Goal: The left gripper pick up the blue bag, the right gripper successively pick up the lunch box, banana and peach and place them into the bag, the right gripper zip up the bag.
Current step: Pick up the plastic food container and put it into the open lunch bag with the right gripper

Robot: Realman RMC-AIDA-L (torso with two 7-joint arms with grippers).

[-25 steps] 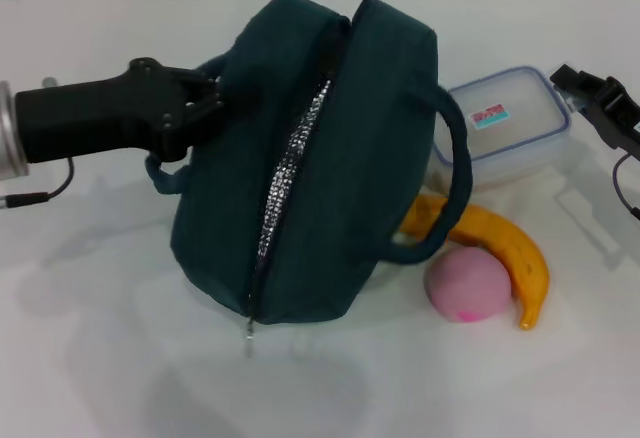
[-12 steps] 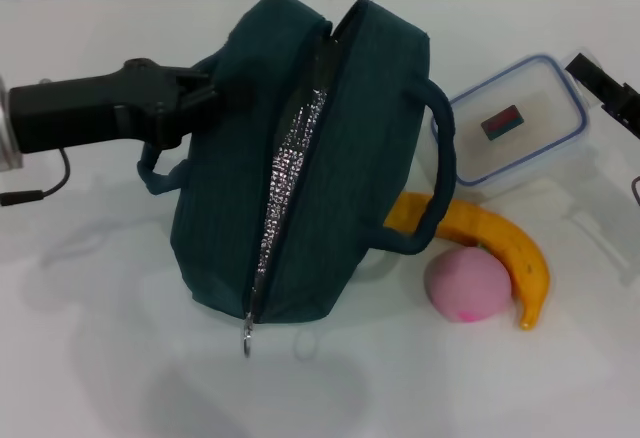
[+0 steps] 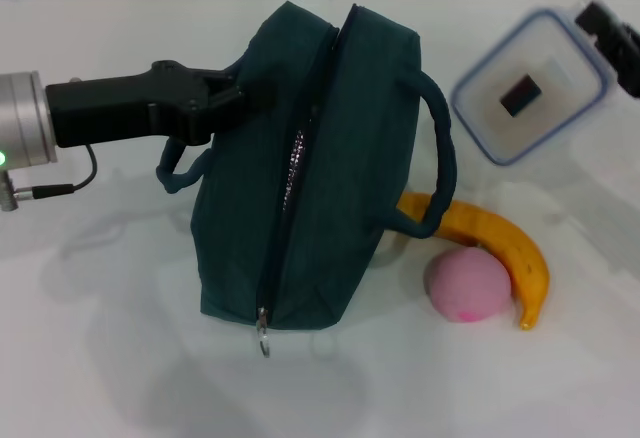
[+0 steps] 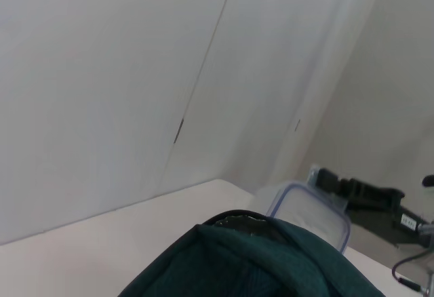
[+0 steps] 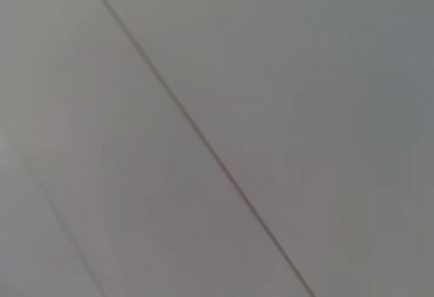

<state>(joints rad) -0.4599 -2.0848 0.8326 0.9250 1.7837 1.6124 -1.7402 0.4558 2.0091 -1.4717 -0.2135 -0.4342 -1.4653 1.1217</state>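
The left claw (image 3: 240, 93) was pinched on the upper left side of the blue bag (image 3: 320, 178), holding it tilted over the white worktop (image 3: 100, 338) with its zip (image 3: 285, 198) partly open and the zip pull (image 3: 263, 343) hanging at the near end. The right claw (image 3: 615, 43) gripped the far right edge of the lunch box (image 3: 530, 83) and held it lifted and tilted, to the right of the bag. The banana (image 3: 495, 248) and the peach (image 3: 468, 285) lay touching on the worktop just beside the bag's right handle (image 3: 440, 158)
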